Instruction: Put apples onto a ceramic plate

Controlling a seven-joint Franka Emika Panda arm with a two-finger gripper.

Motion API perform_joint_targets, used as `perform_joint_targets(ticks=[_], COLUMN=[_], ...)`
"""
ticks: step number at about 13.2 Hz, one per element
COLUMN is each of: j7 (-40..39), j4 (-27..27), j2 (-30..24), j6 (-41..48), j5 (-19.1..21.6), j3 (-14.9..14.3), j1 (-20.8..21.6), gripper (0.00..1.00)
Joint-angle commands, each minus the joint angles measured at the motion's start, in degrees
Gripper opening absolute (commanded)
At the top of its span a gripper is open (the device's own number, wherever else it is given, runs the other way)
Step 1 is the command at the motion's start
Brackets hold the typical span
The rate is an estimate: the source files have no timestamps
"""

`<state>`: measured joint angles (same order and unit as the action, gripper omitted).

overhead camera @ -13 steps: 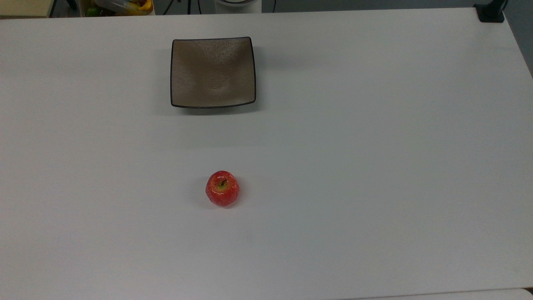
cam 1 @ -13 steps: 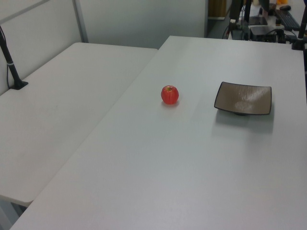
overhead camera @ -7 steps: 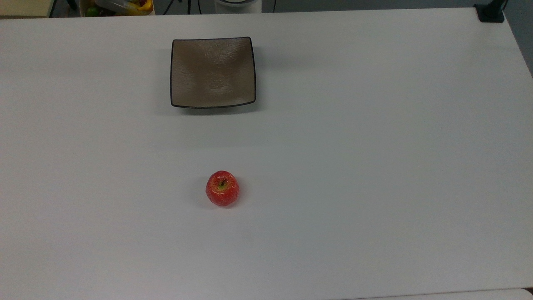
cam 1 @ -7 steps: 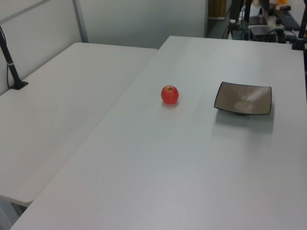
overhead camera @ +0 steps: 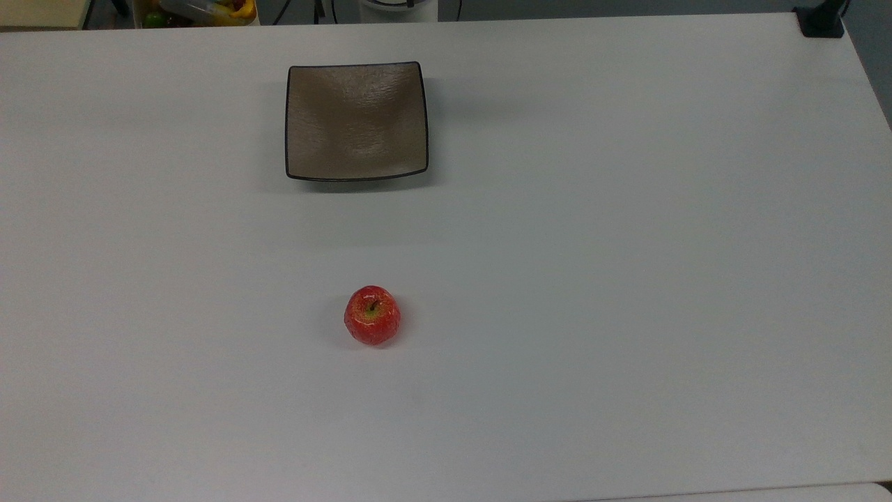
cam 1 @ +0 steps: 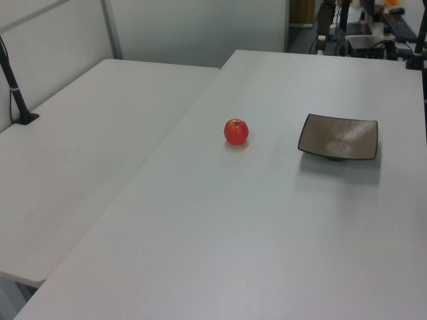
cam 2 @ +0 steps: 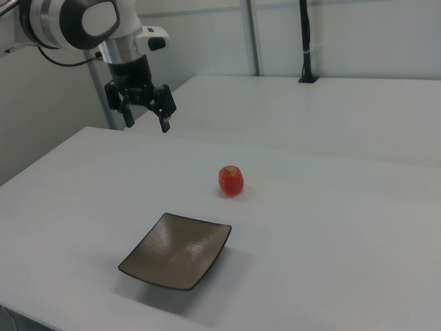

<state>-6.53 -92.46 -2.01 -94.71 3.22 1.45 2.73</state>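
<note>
Currently the apple [overhead camera: 372, 315] sits alone on the white table [overhead camera: 627, 244], stem end up, with a yellow-green patch around the short dark stem and glossy red skin. Nothing touches it. In the top view it lies below the ceramic plate [overhead camera: 356, 120], well apart from it, with bare tabletop between the two. In the left view the apple [cam 1: 235, 132] is to the left of the plate [cam 1: 338, 137]; in the right view the apple [cam 2: 231, 180] is beyond the plate [cam 2: 176, 250] and slightly to the right.

The plate is square, taupe-brown, with a thin black rim and upturned corners; its inner surface is finely textured and holds nothing. It rests flat on the table.

The gripper [cam 2: 145, 118] hangs in the air at the upper left of the right view, above the far edge of the table, well apart from both apple and plate. Its two dark fingers [cam 2: 165, 119] point downward and stand spread wide, with nothing between them. The arm [cam 2: 76, 22] above it is white with dark joints.

A second white table [cam 1: 73, 153] adjoins the first on the left view's left, with a black pole [cam 1: 15, 87] standing on it.
</note>
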Motion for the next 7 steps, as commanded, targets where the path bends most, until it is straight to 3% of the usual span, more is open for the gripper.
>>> perform_joint_targets(ticks=[1,5,7], j7=[-0.59,-0.41,-0.41], j4=[7.70,20.36,20.65], j2=[6.02,18.59,22.29], j6=[-0.91,-8.27,-14.33], j5=[-0.14,-0.23,-0.23], j3=[-0.48,-1.18,-1.18], j1=[0.52,0.17,0.26], gripper=[1.00,1.00,1.00])
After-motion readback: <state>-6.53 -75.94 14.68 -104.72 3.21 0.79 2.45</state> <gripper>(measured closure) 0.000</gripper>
